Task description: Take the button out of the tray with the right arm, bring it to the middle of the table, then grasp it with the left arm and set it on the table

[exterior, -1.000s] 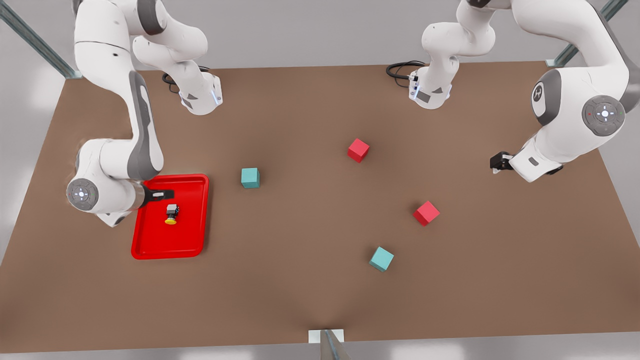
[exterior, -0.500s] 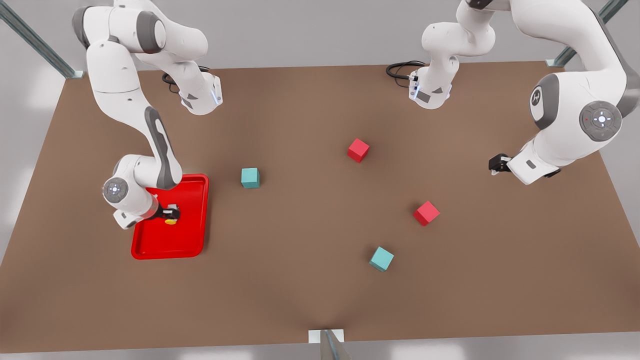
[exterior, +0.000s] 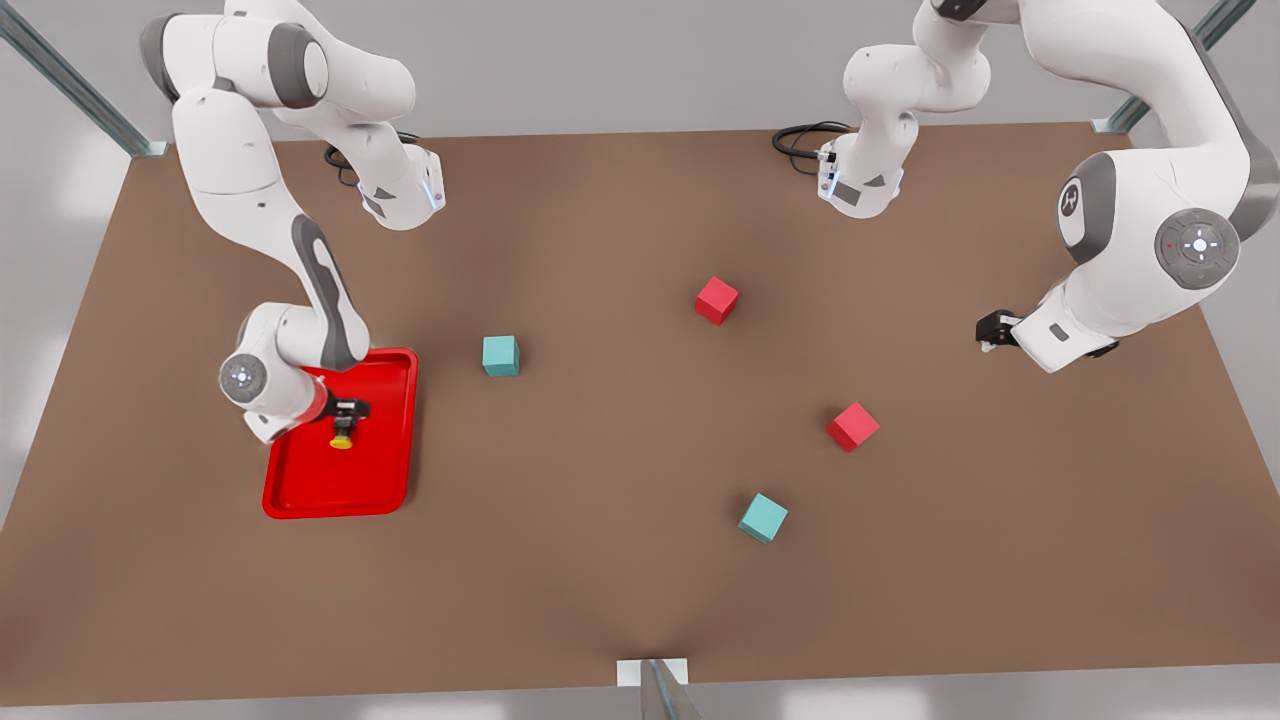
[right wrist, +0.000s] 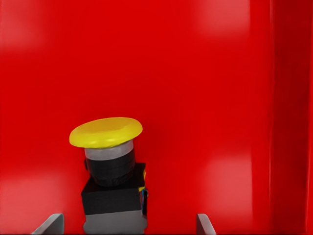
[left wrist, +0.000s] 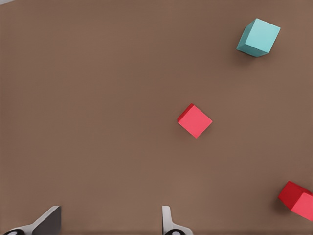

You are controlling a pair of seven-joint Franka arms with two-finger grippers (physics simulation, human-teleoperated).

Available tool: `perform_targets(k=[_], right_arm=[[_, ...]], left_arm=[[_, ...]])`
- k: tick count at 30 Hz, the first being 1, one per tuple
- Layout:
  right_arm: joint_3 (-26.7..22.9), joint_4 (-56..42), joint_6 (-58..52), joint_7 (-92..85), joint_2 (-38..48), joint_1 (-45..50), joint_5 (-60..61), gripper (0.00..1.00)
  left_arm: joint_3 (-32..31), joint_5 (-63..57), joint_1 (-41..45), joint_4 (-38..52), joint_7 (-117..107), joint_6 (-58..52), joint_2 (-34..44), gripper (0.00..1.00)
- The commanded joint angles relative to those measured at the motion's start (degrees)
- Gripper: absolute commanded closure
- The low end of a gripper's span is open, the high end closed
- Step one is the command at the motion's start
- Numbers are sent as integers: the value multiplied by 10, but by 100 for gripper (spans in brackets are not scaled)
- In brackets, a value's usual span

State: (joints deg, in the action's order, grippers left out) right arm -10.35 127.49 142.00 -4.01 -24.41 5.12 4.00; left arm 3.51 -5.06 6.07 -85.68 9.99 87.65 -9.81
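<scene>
I am at the very start of the job: nothing is finished yet, only the first reach is under way. The button (exterior: pixel 342 437) lies in the red tray (exterior: pixel 300 495), toward the tray's upper middle in the front view, at the left of that frame. My right hand (exterior: pixel 352 410) is down over it, just above the yellow cap in that view. From my right wrist the button (right wrist: pixel 113 181) sits between my two fingertips (right wrist: pixel 49 224), which stand spread on either side of its grey base and not touching it, with the tray floor (right wrist: pixel 210 98) behind. So I judge the grasp is lined up but not closed.

My left hand (exterior: pixel 992 329) waits at the right of the front view, well apart from the tray, its fingers (left wrist: pixel 45 223) spread over bare brown surface (exterior: pixel 620 560). Red and teal cubes lie scattered across the middle and right.

Left to do: close on the button, lift it out, carry it to the middle of the surface, pass it to my left hand, and set it down.
</scene>
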Motion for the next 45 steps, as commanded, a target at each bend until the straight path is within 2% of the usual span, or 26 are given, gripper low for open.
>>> perform_targets(k=[1, 30, 32, 34, 45], right_arm=[[2, 27, 64, -39, 5, 2, 1, 0], [17, 13, 79, -40, 14, -20, 1, 0], [16, 13, 79, -41, 14, -20, 1, 23], [16, 13, 79, -42, 14, -20, 1, 31], [25, 9, 79, -41, 5, -27, 3, 31]], left_arm=[[0, 0, 0, 0, 4, 0, 1, 0], [0, 0, 0, 1, 4, 0, 1, 0], [0, 0, 0, 1, 4, -1, 1, 0], [0, 0, 0, 1, 4, -1, 1, 0], [0, 0, 0, 1, 4, -3, 1, 0]])
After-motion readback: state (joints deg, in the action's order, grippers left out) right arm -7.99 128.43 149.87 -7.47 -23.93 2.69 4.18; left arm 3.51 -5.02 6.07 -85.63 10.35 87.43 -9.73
